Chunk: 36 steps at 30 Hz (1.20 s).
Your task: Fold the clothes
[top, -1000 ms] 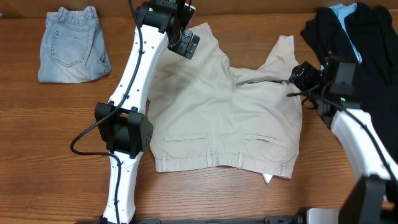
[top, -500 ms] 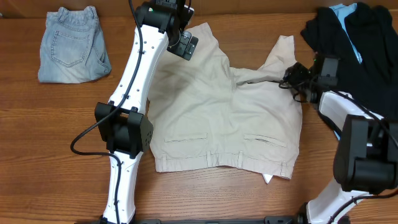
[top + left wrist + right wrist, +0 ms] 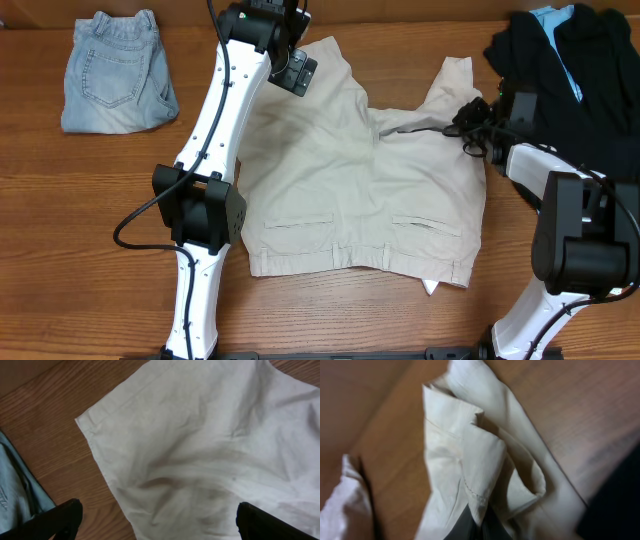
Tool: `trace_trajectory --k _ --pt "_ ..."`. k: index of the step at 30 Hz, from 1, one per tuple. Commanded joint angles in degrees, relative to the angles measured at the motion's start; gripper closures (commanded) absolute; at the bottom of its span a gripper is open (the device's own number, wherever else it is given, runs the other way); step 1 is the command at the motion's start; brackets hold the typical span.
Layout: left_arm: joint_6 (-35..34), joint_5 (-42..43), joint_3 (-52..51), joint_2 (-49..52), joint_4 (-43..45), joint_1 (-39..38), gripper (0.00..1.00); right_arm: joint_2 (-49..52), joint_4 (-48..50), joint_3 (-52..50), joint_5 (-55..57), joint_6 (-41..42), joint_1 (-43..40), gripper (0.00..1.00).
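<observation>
Beige shorts (image 3: 360, 190) lie spread flat on the wooden counter (image 3: 100, 220), waistband nearest you. Your right fingers (image 3: 472, 527) are clenched on a bunched hem fold of the leg on your right. Your left fingers (image 3: 300, 72) hang released above the other leg's hem. The cloth looks soft, light and floppy, so grip it at hems or corners.

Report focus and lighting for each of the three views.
Overhead: sharp, evenly lit, beige shorts clear. Left wrist: bright, cloth weave slightly soft, left fingers dark silhouettes. Right wrist: dim, warm-tinted, pinched fold fairly sharp, table behind blurred.
</observation>
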Motion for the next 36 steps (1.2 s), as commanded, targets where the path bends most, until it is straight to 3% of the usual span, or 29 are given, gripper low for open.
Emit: trace_trajectory --k 1,6,9,10,11,12,13,14,19,23,31,36 --pt "-0.8 -2.0 -0.1 -0.4 0.5 0.0 0.01 -1.9 0.5 6.3 -1.8 0.0 1.9 0.96" --pt "-1.0 -2.0 -0.1 -0.4 1.4 0.4 0.04 -1.9 1.1 11.1 -1.3 0.0 5.6 0.95" --pt "-1.3 -2.0 -0.1 -0.4 2.0 0.9 0.04 -1.9 4.3 11.6 3.0 0.2 8.5 0.88" --pt "-1.3 -2.0 -0.1 -0.4 2.2 1.1 0.04 -1.8 5.4 11.6 5.6 0.2 9.8 0.81" --pt "-1.3 -2.0 -0.1 -0.4 2.5 1.5 0.04 -1.5 7.3 11.6 9.5 0.2 11.9 0.62" --pt "-1.5 -2.0 -0.1 -0.4 2.7 1.9 0.04 -0.8 10.5 11.6 12.1 0.2 13.9 0.20" --pt "-1.7 -1.9 -0.1 -0.4 2.9 2.2 0.04 -0.4 12.0 11.6 12.7 0.2 14.8 0.05" --pt "-1.7 -1.9 -0.1 -0.4 2.9 2.3 0.04 -0.2 13.3 11.6 13.3 0.2 15.5 0.00" --pt "-1.7 -1.9 -0.1 -0.4 2.3 3.7 0.03 -1.5 13.0 11.6 13.2 0.2 16.2 0.00" --pt "-2.1 -1.3 -0.1 -0.4 1.8 5.2 0.00 -7.3 5.6 11.6 10.6 0.0 14.0 0.00" --pt "-0.4 0.2 -0.1 -0.6 1.1 5.9 0.00 -21.5 -22.2 11.6 10.2 -5.0 9.5 0.00" --pt "-0.3 4.3 0.3 -2.1 -1.7 5.9 0.00 -26.6 -45.5 11.6 10.2 -5.0 9.3 0.00"
